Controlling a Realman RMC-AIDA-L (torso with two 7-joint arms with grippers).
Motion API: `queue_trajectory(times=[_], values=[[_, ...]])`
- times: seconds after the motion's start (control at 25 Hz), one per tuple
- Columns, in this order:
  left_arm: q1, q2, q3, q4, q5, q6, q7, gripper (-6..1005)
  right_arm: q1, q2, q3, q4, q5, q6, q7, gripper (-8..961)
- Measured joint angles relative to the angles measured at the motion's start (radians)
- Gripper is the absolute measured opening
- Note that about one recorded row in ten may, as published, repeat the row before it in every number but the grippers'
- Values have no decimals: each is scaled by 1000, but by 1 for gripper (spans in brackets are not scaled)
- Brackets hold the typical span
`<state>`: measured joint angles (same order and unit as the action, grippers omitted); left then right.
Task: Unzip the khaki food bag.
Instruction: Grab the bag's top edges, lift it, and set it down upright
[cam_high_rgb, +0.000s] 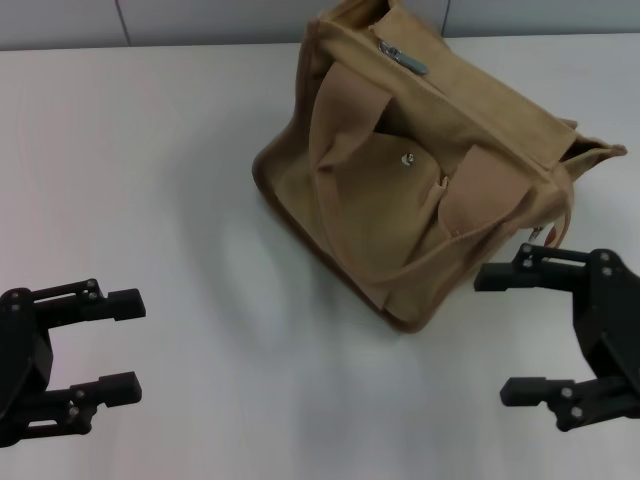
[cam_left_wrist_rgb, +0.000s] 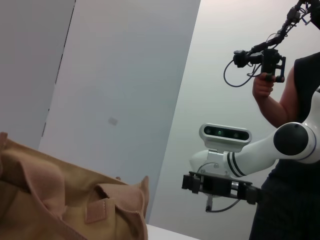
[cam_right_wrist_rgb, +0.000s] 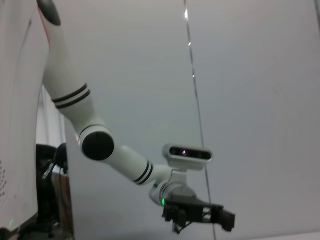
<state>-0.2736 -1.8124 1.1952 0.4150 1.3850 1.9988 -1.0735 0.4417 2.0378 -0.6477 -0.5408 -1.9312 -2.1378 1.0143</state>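
Note:
The khaki food bag (cam_high_rgb: 420, 170) is a tan canvas tote standing on the white table (cam_high_rgb: 180, 160) at the centre right. Its strap handles hang over the front flap pocket with a metal snap (cam_high_rgb: 407, 157). The grey zipper pull (cam_high_rgb: 402, 58) lies on top at the far end. My left gripper (cam_high_rgb: 128, 345) is open and empty at the near left, well away from the bag. My right gripper (cam_high_rgb: 510, 333) is open and empty at the near right, just beside the bag's near right corner. The bag's top and handles (cam_left_wrist_rgb: 65, 200) also show in the left wrist view.
A grey wall stands behind the table. In the left wrist view my right arm (cam_left_wrist_rgb: 225, 182) shows, and a person (cam_left_wrist_rgb: 295, 100) holding a black jointed controller arm stands behind it. The right wrist view shows my left arm (cam_right_wrist_rgb: 195, 210) against the wall.

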Motion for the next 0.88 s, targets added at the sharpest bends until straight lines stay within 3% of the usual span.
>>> queue_trajectory(times=[0.64,0.8,0.88], values=[[1,-20,-40,-9,7,-13,-2,709,-4,24,-4,-2,-41,33,2,841],[6,-51,-126,-11,9,-47,-2,706,-7,24,3,5,-42,74,3,841],[8,-85,-189,-10,10,-81,2,704,-9,24,4,6,-42,86,3,840]])
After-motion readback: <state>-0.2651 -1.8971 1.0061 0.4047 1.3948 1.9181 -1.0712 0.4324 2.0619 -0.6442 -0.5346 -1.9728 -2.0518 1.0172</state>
